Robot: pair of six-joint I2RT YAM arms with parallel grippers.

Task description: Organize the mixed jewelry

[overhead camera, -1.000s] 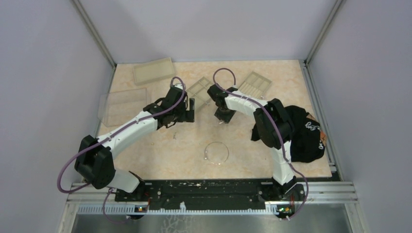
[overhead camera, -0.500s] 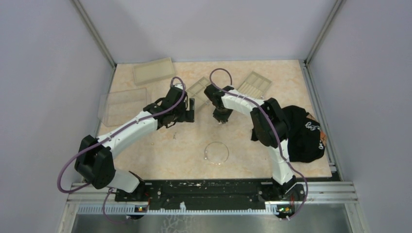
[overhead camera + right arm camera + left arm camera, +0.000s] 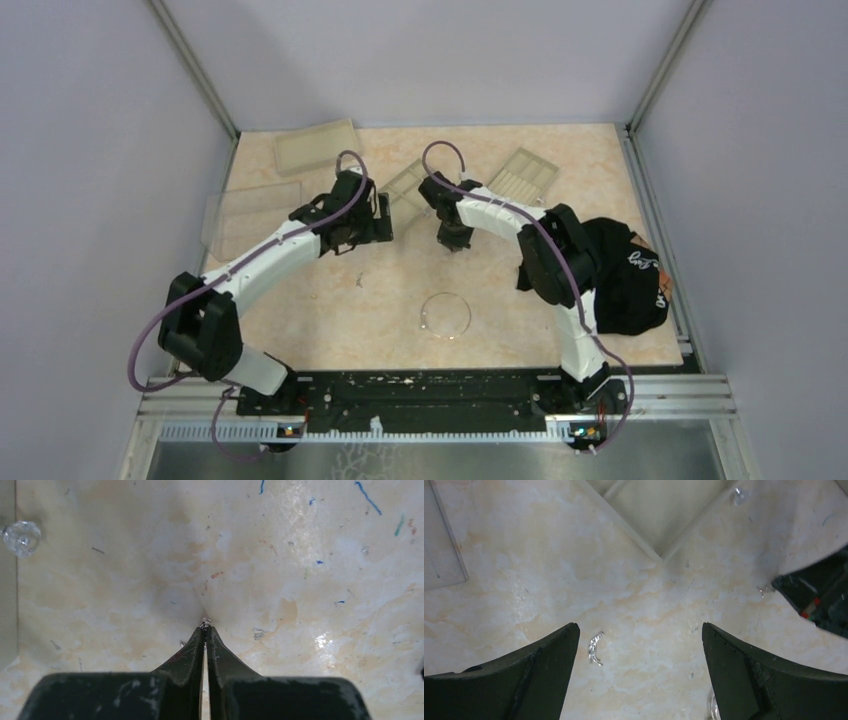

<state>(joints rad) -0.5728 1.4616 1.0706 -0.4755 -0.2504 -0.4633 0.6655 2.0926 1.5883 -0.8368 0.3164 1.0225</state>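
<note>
The sorting seems hardly begun: the right gripper [image 3: 205,626] has its jaws together on a tiny bit [image 3: 205,623] near a tray [image 3: 407,186], the left gripper [image 3: 639,630] hangs with jaws apart over a curved silver piece [image 3: 595,648], and the hoop [image 3: 446,316] lies unsorted on the near surface [image 3: 330,320].

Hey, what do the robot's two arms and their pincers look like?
Both the left arm and right arm have white links, black joints and a looping purple cable. The left pincer and right pincer have dark, tapering fingers; the right's are scuffed whitish.
</note>
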